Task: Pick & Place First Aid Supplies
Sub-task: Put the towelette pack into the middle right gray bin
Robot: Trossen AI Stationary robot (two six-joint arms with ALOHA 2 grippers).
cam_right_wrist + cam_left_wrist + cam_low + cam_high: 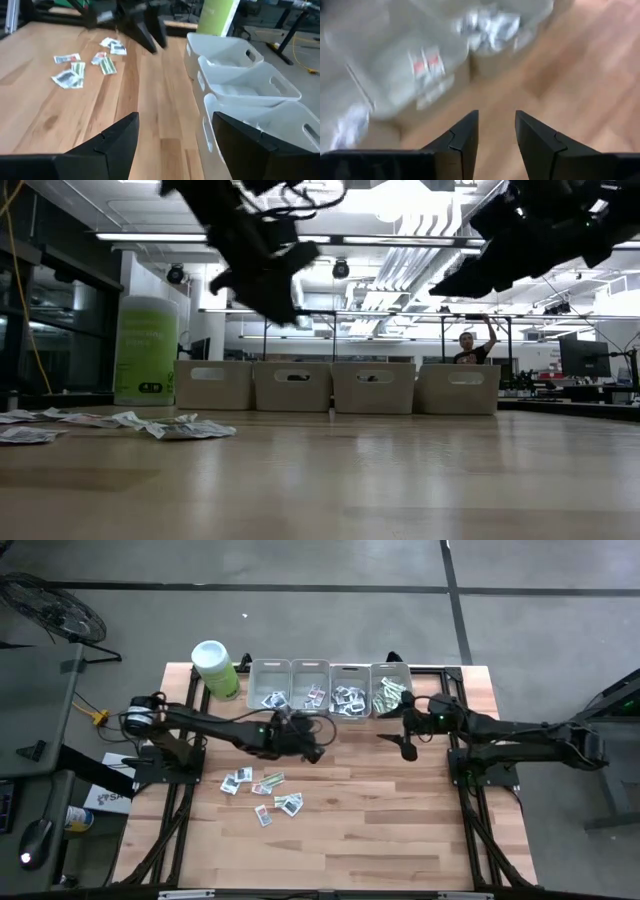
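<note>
The first aid supplies (262,790) lie flat as a loose scatter of small paper packets on the wooden table's left half, also visible in the right wrist view (82,65) and the low view (150,425). More packets lie inside the four grey bins (330,663) lined up along the far edge. My left gripper (318,748) hovers above the table just in front of the bins, open, with nothing between its fingers (496,130). My right gripper (408,747) hovers to the right of it, wide open and empty (175,130).
A lime-green canister (215,668) with a white lid stands at the far left, beside the bins. Bare wood stretches across the table's near half and right side. A person (470,345) stands in the room far behind the table.
</note>
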